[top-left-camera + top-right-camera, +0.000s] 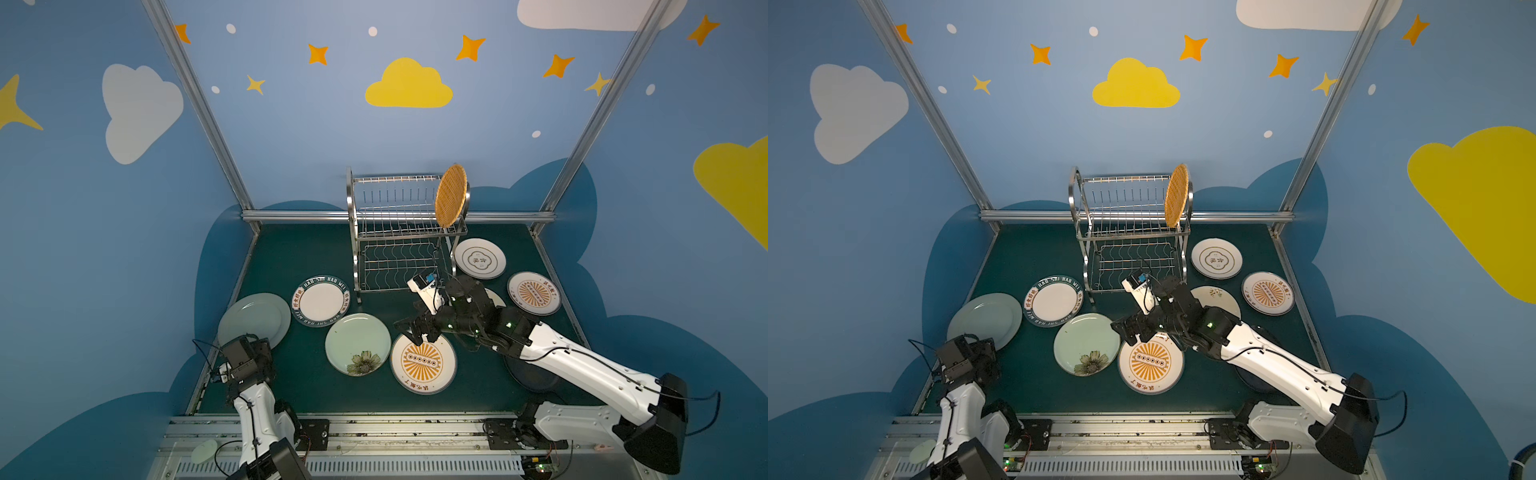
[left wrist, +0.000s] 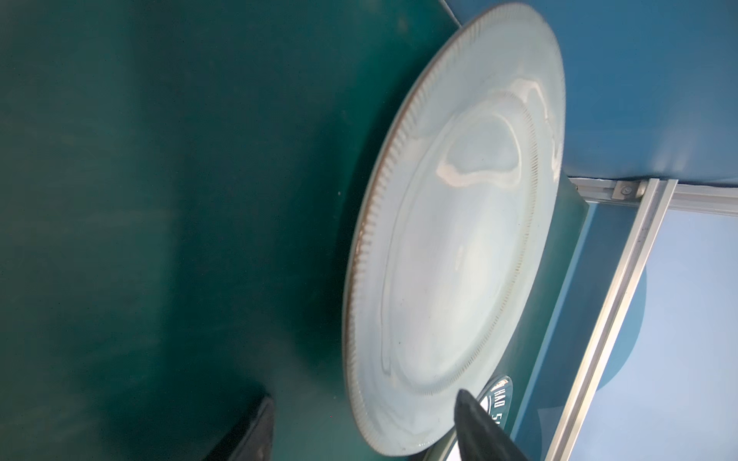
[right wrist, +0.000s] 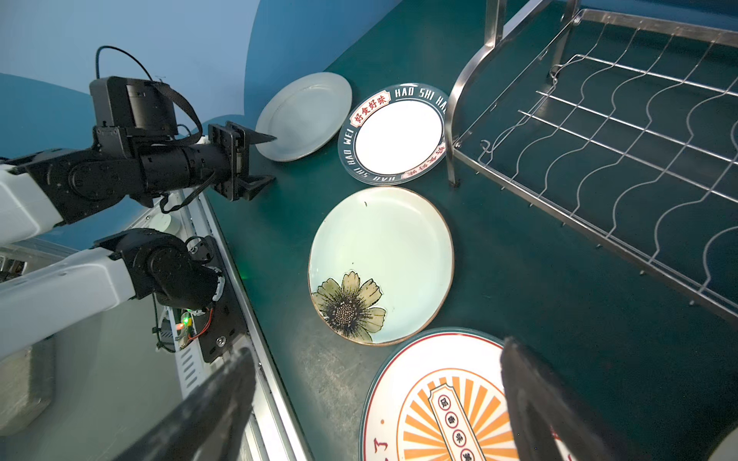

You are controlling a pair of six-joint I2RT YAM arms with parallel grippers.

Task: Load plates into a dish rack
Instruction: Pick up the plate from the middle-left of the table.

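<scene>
Left gripper (image 3: 274,158): my jaws apart, rim of ribbed pale green round plate (image 2: 459,239) between them.
Right gripper (image 3: 375,349): my jaws wide, orange-sunburst white round plate (image 3: 419,359) beneath.

We see a dark green table (image 1: 299,257) with the dish rack (image 1: 354,249) standing midway along its back edge. Lying flat from the left edge are a pale green plate (image 1: 254,318), a green-lettered plate (image 1: 321,300) just beside it, then a flower-printed plate (image 1: 358,344) and a sunburst plate (image 1: 423,363) nearer the front. Towards the right edge lie a cream plate (image 1: 480,258), a second sunburst plate (image 1: 534,293), a half-hidden sprigged plate (image 1: 1221,299) and a navy plate (image 1: 528,376).
</scene>
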